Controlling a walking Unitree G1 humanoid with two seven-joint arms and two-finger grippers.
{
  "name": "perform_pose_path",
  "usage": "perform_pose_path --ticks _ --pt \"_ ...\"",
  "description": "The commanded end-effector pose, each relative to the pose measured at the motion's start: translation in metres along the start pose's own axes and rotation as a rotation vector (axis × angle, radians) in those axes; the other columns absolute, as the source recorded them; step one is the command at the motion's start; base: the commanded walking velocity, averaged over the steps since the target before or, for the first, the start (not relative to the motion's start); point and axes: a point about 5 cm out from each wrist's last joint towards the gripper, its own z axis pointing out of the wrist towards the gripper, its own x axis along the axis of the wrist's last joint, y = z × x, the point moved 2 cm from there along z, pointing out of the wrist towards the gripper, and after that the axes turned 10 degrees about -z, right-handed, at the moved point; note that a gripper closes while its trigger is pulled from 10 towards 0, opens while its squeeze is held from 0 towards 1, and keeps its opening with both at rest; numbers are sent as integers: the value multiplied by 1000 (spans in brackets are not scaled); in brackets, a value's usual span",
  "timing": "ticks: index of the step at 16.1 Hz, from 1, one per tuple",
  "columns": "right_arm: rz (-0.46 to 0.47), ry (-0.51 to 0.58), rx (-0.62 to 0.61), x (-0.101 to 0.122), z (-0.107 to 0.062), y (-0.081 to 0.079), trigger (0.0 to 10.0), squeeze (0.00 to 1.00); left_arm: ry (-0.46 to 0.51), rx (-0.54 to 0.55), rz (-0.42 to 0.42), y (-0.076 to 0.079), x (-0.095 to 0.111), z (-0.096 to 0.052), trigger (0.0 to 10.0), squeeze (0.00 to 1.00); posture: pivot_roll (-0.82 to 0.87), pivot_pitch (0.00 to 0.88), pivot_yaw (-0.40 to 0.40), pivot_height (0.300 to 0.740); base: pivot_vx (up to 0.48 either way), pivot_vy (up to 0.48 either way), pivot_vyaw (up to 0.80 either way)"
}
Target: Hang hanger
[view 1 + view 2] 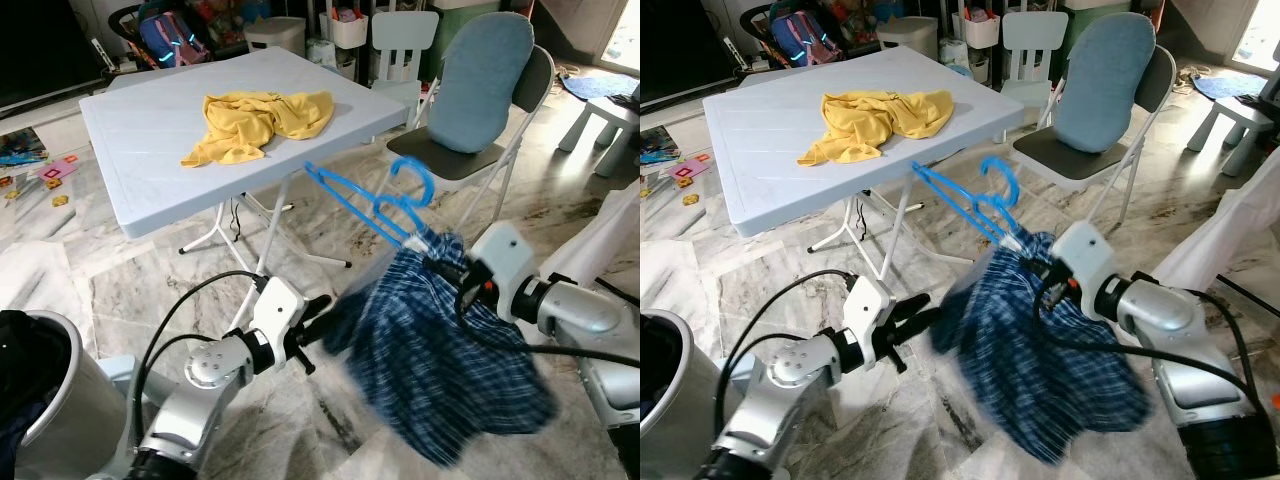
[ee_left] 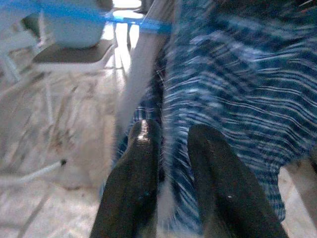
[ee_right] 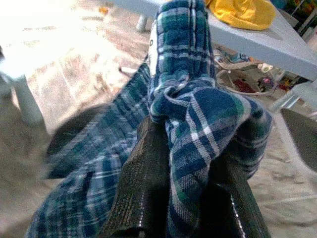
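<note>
A blue plastic hanger (image 1: 365, 195) sticks up and to the left out of a blue plaid shirt (image 1: 440, 370) that hangs in the air above the floor. My right gripper (image 1: 437, 262) is shut on the bunched top of the shirt where the hanger enters it. The right wrist view shows the cloth (image 3: 193, 114) pinched between the fingers (image 3: 143, 183). My left gripper (image 1: 326, 308) is lower and to the left, at the shirt's left edge. In the left wrist view the fingers (image 2: 138, 163) stand apart with plaid cloth (image 2: 237, 84) beyond them.
A light blue folding table (image 1: 150, 180) with a yellow garment (image 1: 260, 120) on it stands behind the hanger. To its right is a folding chair (image 1: 480, 90) with a blue cushion. A round basket (image 1: 45, 400) sits at the lower left, and white cloth (image 1: 610, 240) hangs at the right.
</note>
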Motion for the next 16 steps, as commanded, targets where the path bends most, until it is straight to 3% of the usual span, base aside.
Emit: perform_pose_path --ticks 1,4,8,12,16 --pt "-94 12 32 3 0 2 10000 0 -5 -57 10 5 5 -3 10000 1000 -252 0 47 740 0 0 0" --pt "-124 11 161 -2 -7 -3 10000 0 -23 -81 34 -1 8 -13 10000 1000 -253 0 45 740 0 0 0" --pt "-166 -9 332 -12 -27 -7 10000 0 11 -65 86 -19 26 -25 10000 1000 -251 0 41 740 0 0 0" --pt "-180 -30 448 -15 -37 -6 10000 0 -13 -132 95 -15 30 -28 10000 1000 -254 0 38 740 0 0 0" --pt "-175 47 566 -2 -46 -15 10000 0 -57 -170 88 -12 19 -29 10000 1000 -252 0 35 740 0 0 0"
